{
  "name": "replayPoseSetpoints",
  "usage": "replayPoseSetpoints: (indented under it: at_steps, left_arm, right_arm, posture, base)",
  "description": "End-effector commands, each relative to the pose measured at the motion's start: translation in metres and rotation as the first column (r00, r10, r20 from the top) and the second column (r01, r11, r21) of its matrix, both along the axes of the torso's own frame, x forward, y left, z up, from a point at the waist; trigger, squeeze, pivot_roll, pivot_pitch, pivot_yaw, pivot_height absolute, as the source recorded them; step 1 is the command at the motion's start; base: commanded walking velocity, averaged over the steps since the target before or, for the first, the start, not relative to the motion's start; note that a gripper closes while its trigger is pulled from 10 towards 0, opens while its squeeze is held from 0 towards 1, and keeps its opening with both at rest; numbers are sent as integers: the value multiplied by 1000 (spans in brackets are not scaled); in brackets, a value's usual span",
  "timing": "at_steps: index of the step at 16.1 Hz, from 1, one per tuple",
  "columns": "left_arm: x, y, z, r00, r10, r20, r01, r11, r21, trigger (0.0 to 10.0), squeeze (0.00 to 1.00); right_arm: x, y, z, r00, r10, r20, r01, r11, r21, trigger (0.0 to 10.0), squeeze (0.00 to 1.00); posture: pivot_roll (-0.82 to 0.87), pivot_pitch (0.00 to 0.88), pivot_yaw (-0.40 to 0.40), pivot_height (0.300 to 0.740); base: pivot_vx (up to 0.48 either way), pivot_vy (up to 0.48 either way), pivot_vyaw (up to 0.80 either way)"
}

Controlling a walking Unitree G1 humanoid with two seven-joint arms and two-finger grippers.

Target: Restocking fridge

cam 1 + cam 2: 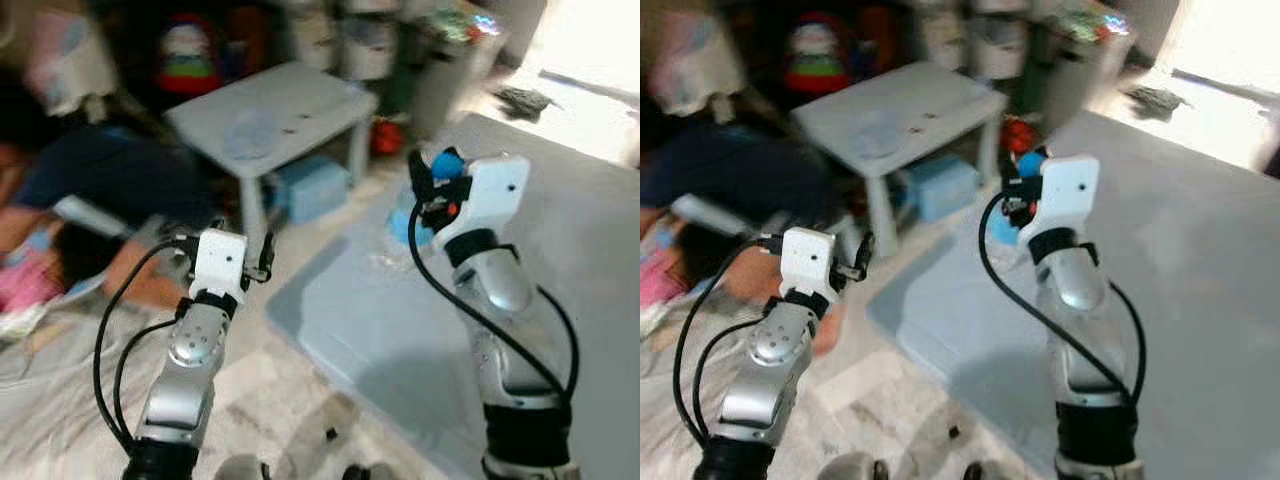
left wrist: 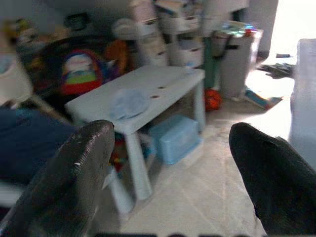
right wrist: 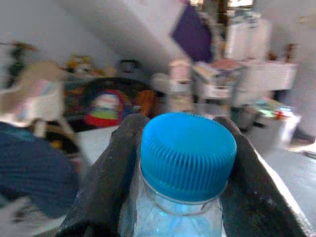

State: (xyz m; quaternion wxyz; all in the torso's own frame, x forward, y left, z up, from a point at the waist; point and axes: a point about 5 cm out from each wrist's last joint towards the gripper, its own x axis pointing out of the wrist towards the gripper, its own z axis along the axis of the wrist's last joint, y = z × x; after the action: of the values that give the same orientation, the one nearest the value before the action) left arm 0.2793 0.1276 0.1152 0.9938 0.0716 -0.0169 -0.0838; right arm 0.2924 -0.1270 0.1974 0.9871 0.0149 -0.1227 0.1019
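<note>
On my left, the left gripper [image 2: 168,163] hangs with jaws released over the floor [image 2: 197,192], facing a small tabletop [image 1: 270,110]. On my right, the right gripper [image 3: 182,163] is raised, jaws clenched on a blue-capped bottle [image 3: 186,158].

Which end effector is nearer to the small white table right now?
Left. The left end effector is open just in front of the small white table, while the right end effector, shut on a blue-capped bottle, is farther off over the grey table.

Clear bottle [image 3: 173,212] with a ribbed blue cap [image 3: 187,154], black fingers [image 2: 74,182], pale grey table [image 1: 270,110], light blue bin [image 2: 174,138].
</note>
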Motion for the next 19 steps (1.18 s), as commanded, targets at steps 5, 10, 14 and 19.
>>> replayPoseSetpoints:
  at_steps: [5,10,14,19]
  left_arm:
    - [-3,0,-8,999,1,-42,-1,1000,-12,10000,0]
    - [-2,-4,-8,999,-8,-38,7,1000,-13,10000,0]
    - [0,-4,-7,999,-13,-36,13,1000,-12,10000,0]
    - [1,-5,-6,999,-18,-28,18,1000,-5,10000,0]
  right_arm:
    - [-2,20,-14,995,95,-29,-96,995,-16,10000,0]
    - [2,19,-14,995,103,-8,-104,994,-34,10000,0]
    - [0,21,-16,994,113,0,-113,993,-43,10000,0]
    - [1,23,-16,992,125,11,-124,991,-48,10000,0]
  posture:
    - [68,27,-26,740]
    - [68,18,-25,740]
    - [69,12,-21,740]
    - [74,13,-21,740]
  base:
    - [0,52,800]
    - [0,266,800]
    - [0,394,800]
    - [0,480,800]
